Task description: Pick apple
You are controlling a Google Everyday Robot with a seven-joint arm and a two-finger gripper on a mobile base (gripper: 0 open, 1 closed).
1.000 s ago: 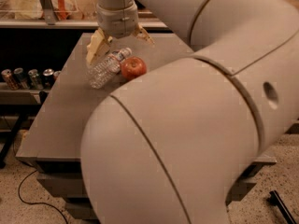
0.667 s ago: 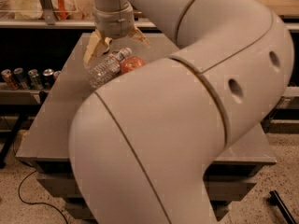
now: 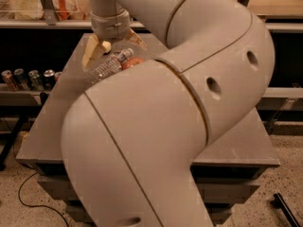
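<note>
Your gripper (image 3: 115, 51) hangs spread open, grasping nothing. Just below it the apple (image 3: 134, 62) lies half hidden beside a clear bottle (image 3: 105, 69). I judge you have lowering, closing and lifting left.

One camera looks down past the close arm (image 3: 189, 103) — gripper's fingers (image 3: 91, 51) over the table's (image 3: 52, 119) far end.

The end effector (image 3: 115, 55) hung with fingers spread over the far left of the counter (image 3: 52, 122). There a clear bottle (image 3: 105, 68) lay just left of the apple (image 3: 135, 62), crowding that side. The robot's arm (image 3: 189, 103) blocked the near approach, while the counter's left strip lay open.
</note>
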